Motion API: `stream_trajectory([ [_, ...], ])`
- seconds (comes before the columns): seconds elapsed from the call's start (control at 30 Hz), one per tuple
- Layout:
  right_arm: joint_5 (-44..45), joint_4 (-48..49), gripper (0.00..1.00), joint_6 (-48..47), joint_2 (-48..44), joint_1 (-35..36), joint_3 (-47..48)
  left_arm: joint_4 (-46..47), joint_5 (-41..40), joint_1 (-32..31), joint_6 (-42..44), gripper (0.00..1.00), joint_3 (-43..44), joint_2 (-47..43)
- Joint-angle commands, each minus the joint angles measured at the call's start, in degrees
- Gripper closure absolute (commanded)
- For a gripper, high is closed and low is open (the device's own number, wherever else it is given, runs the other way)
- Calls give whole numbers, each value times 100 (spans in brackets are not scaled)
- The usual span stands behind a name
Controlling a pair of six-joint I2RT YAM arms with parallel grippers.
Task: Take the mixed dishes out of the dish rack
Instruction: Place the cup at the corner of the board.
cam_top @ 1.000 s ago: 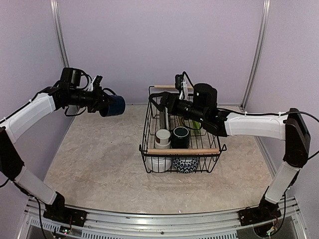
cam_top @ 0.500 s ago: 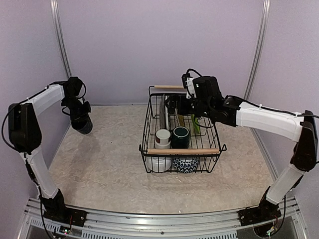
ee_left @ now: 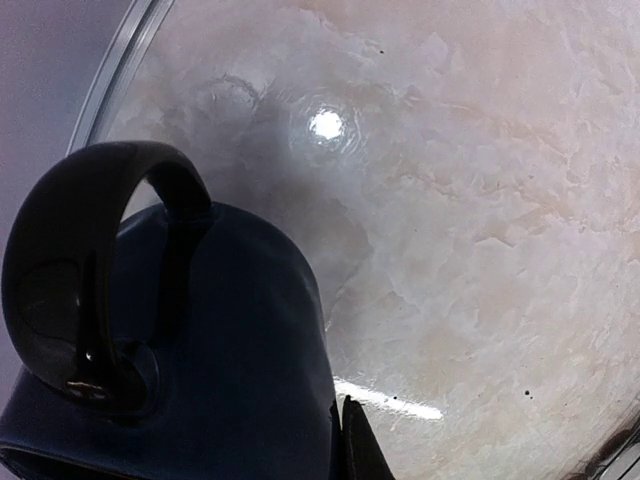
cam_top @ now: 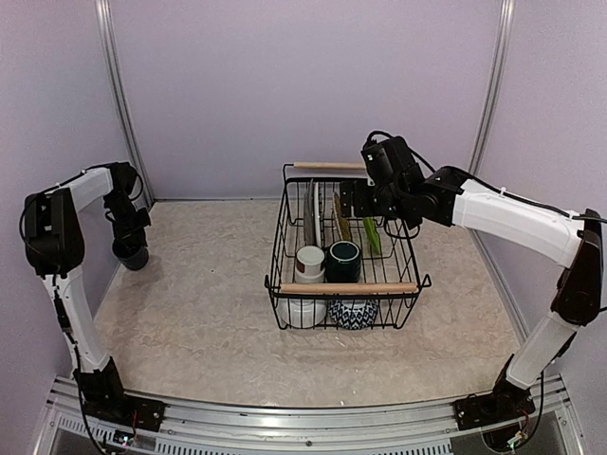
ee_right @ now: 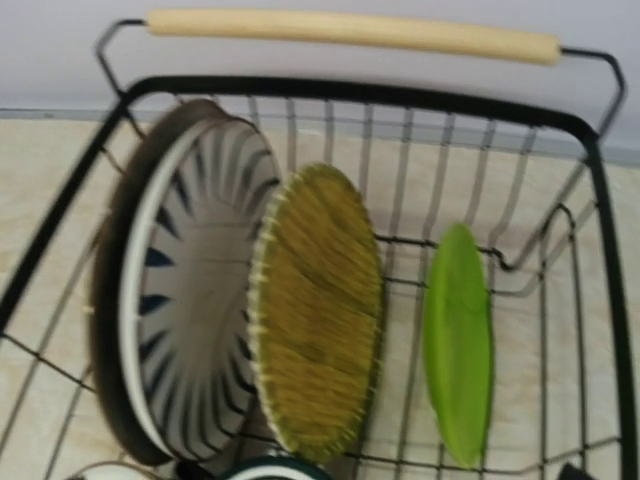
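My left gripper (cam_top: 129, 243) clenched on the navy mug (ee_left: 230, 350), low by the left edge near the wall (cam_top: 57, 95), open tabletop (cam_top: 199, 303) between it and the dish rack (cam_top: 347, 287) mid-table, right gripper (cam_top: 353, 201) spread wide, holding nothing, above the rack's far end, over the olive and lime-green plates.

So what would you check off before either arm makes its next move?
1. Left jaws shut on the navy mug: ok.
2. Mug resting on the table: cannot tell; it is low near the left wall, but contact is hidden.
3. No other dish beside the mug: ok.
4. Right jaws open and empty above the dish rack: ok.
5. Lime-green plate stands on edge, apart from its neighbours: ok.
6. Gap between striped plate and olive plate: cannot tell; they overlap in the wrist view.
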Motion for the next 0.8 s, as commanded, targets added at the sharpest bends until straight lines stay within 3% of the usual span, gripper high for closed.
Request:
stream_trajectory([
  [0.0, 486, -823, 0, 454, 227, -14, 406, -76, 49, 57, 135, 100, 265, 151],
  [0.23, 362, -767, 0, 24, 121, -15, 361, -141, -11, 86, 152, 100, 392, 475],
  [0.53, 470, -715, 0, -211, 6, -13, 186, -139, 49, 79, 143, 92, 380, 602],
  [0.77, 472, -802, 0, -166, 112, -11, 269, -153, 71, 76, 142, 78, 390, 557],
])
